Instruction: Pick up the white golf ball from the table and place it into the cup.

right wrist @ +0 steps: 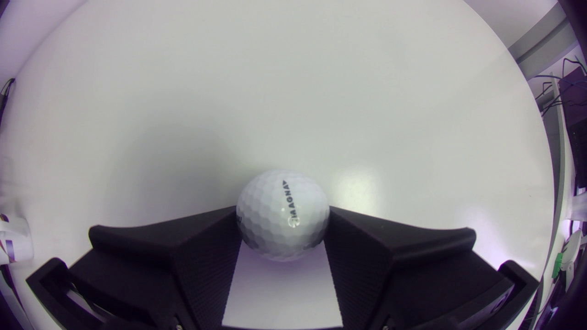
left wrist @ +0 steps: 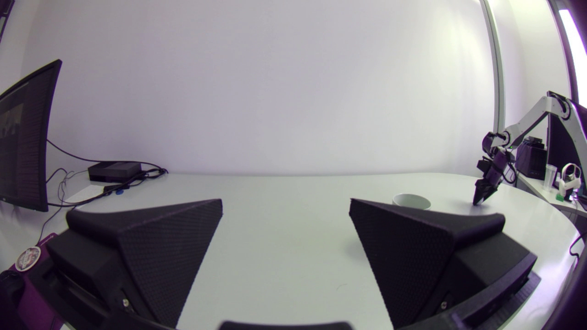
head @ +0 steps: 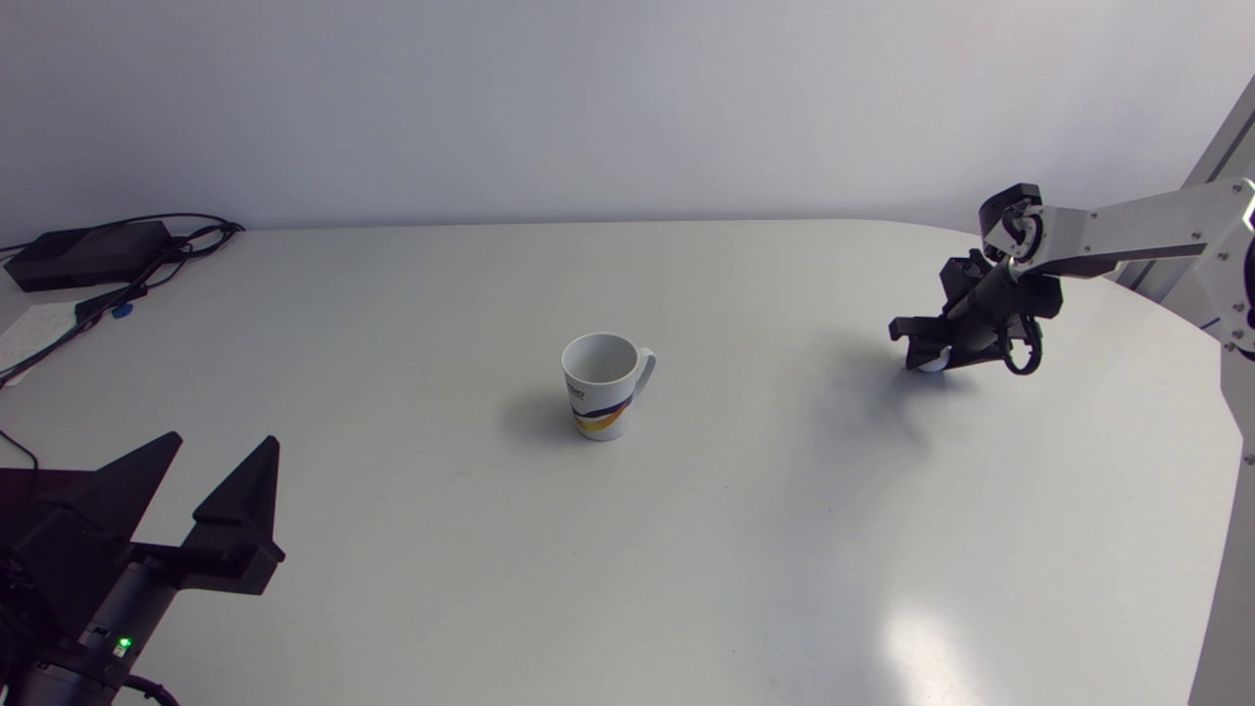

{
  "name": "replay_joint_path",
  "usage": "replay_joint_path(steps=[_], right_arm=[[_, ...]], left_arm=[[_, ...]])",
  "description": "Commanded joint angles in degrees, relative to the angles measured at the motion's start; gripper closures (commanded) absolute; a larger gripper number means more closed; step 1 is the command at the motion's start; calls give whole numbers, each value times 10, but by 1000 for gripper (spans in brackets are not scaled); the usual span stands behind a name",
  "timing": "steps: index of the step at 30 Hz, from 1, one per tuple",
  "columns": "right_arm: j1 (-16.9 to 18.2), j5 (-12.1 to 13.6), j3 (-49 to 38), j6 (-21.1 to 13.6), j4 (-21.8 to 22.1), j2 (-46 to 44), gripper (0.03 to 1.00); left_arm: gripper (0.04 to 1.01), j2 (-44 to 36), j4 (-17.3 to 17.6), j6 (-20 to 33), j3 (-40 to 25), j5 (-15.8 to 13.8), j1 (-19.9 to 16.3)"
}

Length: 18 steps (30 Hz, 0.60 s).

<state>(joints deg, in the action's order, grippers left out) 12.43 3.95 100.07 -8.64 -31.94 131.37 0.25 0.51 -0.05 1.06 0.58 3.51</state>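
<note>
The white golf ball (right wrist: 283, 214) sits between the two black fingers of my right gripper (right wrist: 282, 220), which touch it from both sides; the gripper is shut on it at the table surface. Seen from the head camera, the right gripper (head: 924, 351) is at the table's far right, with a sliver of the ball (head: 933, 364) showing under it. A white cup (head: 601, 384) with a handle and a yellow and dark print stands upright in the middle, well to the left of the ball. My left gripper (head: 203, 464) rests open at the near left, holding nothing.
A black box (head: 86, 253) with cables (head: 147, 265) lies at the far left corner, and a paper sheet (head: 29, 328) beside it. The cup's rim (left wrist: 411, 200) shows beyond my left gripper (left wrist: 284, 206).
</note>
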Motion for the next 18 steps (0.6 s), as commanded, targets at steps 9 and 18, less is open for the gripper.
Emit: replay_joint_path(steps=[9, 18], right_arm=[[-54, -18, -178, -38, 100, -217, 607], [-136, 28, -266, -52, 132, -347, 603]], left_arm=[[52, -8, 5, -4, -9, -2, 4], [52, -8, 5, -4, -9, -2, 4]])
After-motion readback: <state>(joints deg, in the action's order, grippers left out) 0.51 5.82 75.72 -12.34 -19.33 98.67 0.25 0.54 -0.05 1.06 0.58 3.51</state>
